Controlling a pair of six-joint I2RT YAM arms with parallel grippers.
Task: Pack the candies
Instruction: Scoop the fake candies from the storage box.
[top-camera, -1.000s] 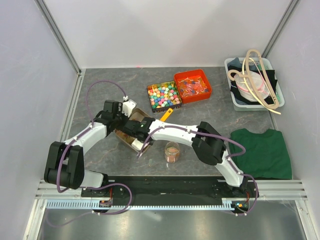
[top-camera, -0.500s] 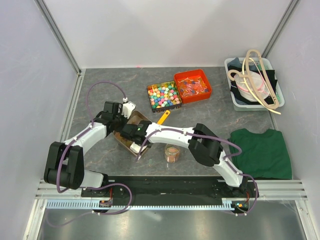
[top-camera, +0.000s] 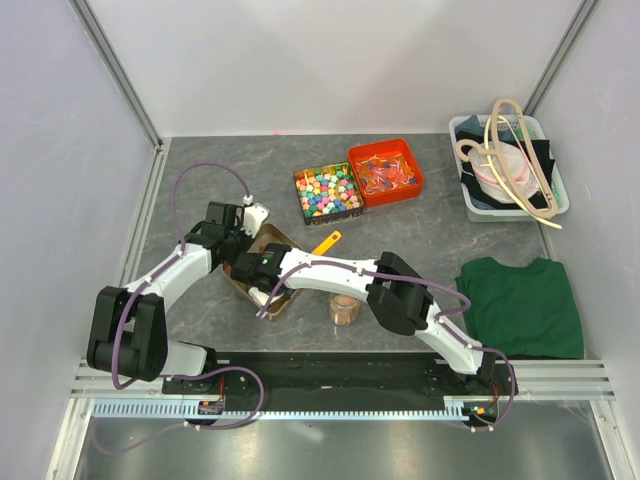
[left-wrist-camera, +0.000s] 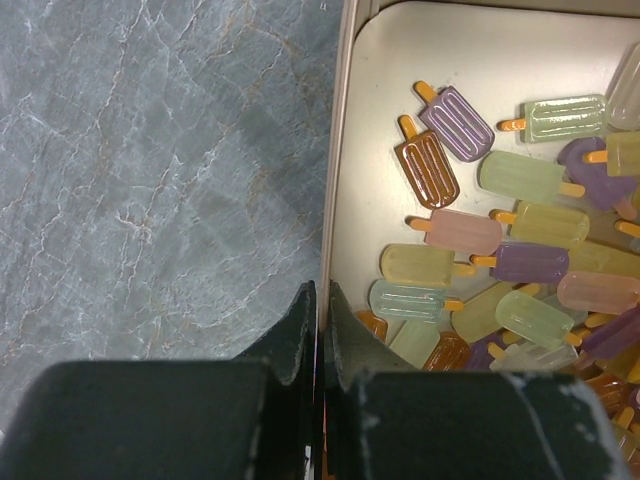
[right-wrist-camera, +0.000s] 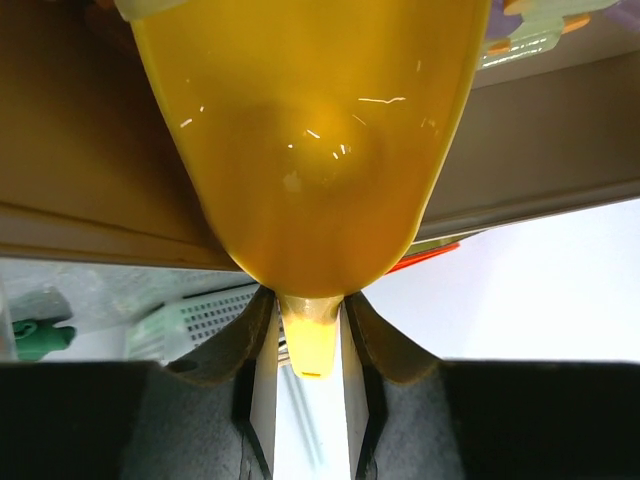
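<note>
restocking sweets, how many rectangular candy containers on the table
3: brown tin of pastel popsicle candies nearest the robot; dark box of multicoloured stars behind it; red tray right of that

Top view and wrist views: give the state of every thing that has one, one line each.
left gripper: shut on the tray's wall
right gripper: shut on the scoop's handle
tray: open, wall clamped
candies: loose in the tray
scoop: held, bowl at the tray
jar: upright, lidless, partly filled
</note>
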